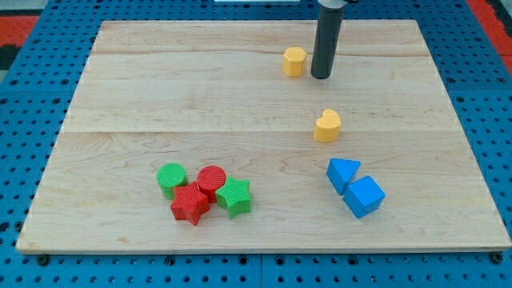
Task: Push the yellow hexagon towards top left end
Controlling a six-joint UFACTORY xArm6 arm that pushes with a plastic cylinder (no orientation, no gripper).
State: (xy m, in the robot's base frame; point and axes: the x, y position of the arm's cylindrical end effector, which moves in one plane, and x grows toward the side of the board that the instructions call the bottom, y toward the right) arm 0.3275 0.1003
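The yellow hexagon (294, 61) lies on the wooden board (144, 88) near the view's top, right of centre. My tip (321, 77) stands just to the right of the hexagon, with a small gap between them. A yellow heart (326, 126) lies below the tip, toward the view's middle right.
A blue triangle (342, 173) and a blue cube (364, 196) lie at the lower right. A green cylinder (170, 177), a red cylinder (211, 180), a red star (190, 204) and a green star (235, 197) cluster at the lower middle-left. Blue pegboard surrounds the board.
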